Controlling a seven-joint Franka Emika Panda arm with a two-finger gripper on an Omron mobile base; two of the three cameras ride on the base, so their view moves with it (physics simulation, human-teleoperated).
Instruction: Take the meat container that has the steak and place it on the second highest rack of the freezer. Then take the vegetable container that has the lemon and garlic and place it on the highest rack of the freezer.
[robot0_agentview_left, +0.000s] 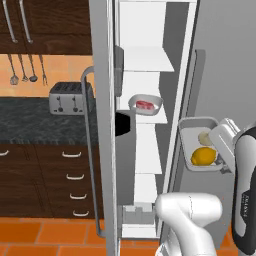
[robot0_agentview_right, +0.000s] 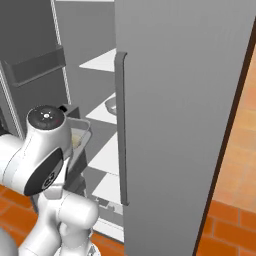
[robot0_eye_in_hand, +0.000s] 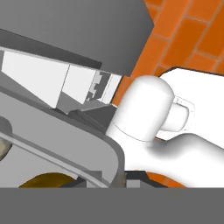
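Claw (robot0_agentview_left: 219, 159) pinched nearly shut on the thin rim of the vegetable container (robot0_agentview_left: 192, 127), at its near edge. Held up in the air, out in front of the open freezer (robot0_agentview_left: 220, 65), not resting on any shelf.

Looks like a stiff, light tray with a hard lip. Good to pinch right there on the rim, since the walls look too smooth and wide to grab any other way. Probably a bit tippy when held from one side only, because most of the tray hangs out past the claw. Best kept flat and moved slowly.

Inside, lying loose: lemon (robot0_agentview_left: 203, 156) just beside the claw, garlic (robot0_agentview_left: 204, 137) a little farther from it, toward the far end of the tray. Both round, so likely to roll or bump if tipped. Not breakable, but could jump out.

Highest rack (robot0_agentview_left: 145, 60) well above the claw and off to the side, inside the freezer. Needs a big lift and then a push in.

Second highest rack (robot0_agentview_left: 157, 117) also a bit above the claw, on that same side. Already carries the meat container (robot0_agentview_left: 156, 101) with the steak (robot0_agentview_left: 144, 104) in it, well apart from the claw.
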